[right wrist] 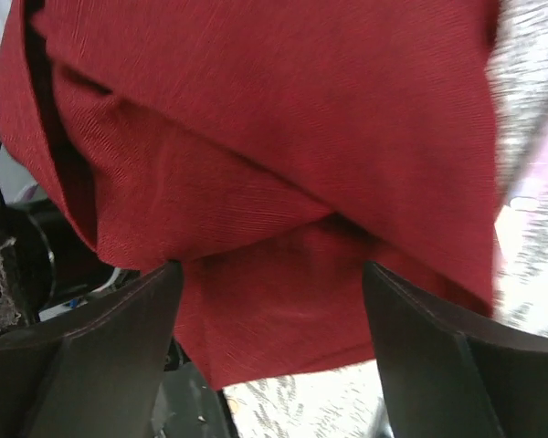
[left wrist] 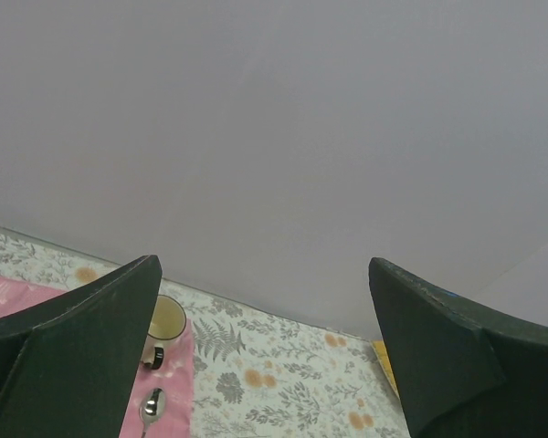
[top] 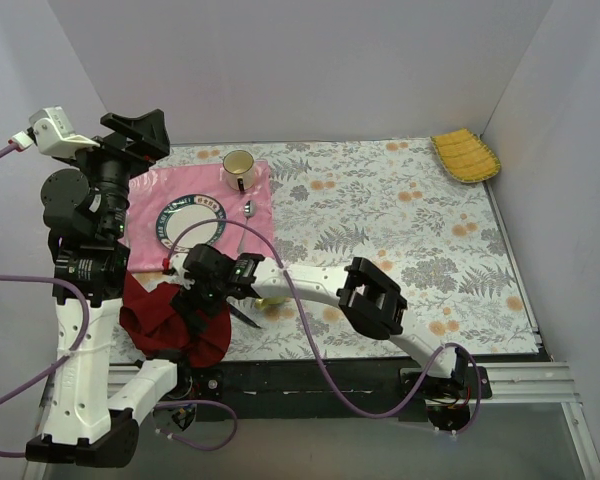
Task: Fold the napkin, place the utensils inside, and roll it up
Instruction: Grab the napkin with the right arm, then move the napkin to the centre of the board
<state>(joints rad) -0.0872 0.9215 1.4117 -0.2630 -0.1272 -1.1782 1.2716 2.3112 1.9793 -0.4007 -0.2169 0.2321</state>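
**A robot lab cell laid out like a dining table**

Plain pale walls (top: 280,60) are closing in the counter (top: 410,230) on its left, far and right sides. Two white robot arms, the left arm (top: 80,340) and the right arm (top: 315,283), are standing at the near edge by a bare aluminium rail (top: 520,380), with purple cables (top: 320,370) trailing around them. A floral cover is lying over the counter. At the far left a pink cloth (top: 145,190) is carrying a plate (top: 165,215), a cup (top: 240,168) and a spoon (top: 247,212).
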